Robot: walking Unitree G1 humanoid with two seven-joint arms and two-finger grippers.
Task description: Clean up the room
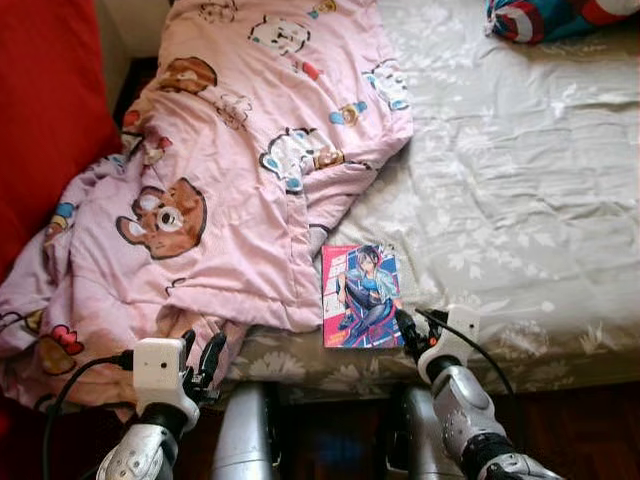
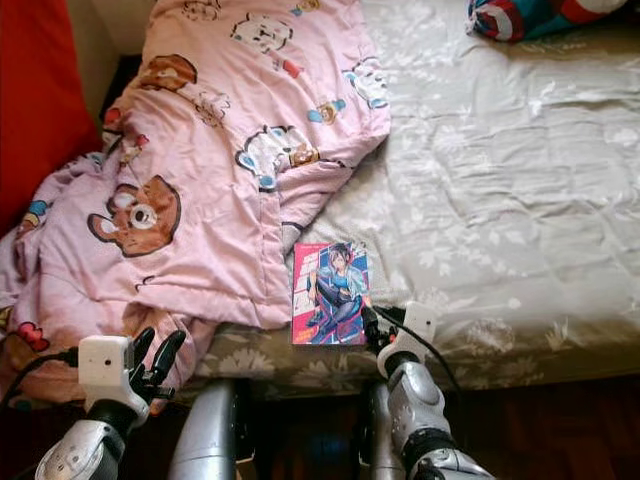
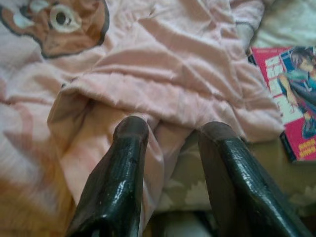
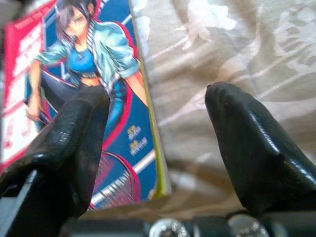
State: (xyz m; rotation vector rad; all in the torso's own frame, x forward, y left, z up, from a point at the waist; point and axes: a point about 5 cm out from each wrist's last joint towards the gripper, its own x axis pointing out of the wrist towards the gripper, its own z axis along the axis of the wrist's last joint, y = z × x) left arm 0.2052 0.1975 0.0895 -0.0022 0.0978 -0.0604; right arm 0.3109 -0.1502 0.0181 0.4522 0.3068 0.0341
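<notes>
A bed [image 1: 520, 200] with a grey leaf-print sheet spans the scene in daylight. Dark wooden floor [image 1: 590, 420] runs along its near edge; a red panel [image 1: 45, 110] stands at its left edge.

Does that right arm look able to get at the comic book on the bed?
Probably yes. The right gripper sits open at the comic book's lower right corner, one finger over the cover, the other over the bedsheet. Nothing lies between them.

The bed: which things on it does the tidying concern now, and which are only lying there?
For the job:
- comic book, right gripper open at its edge
- pink blanket, left gripper open at its hem

Lying about:
- grey sheet
- colourful bundle
- red cushion
</notes>
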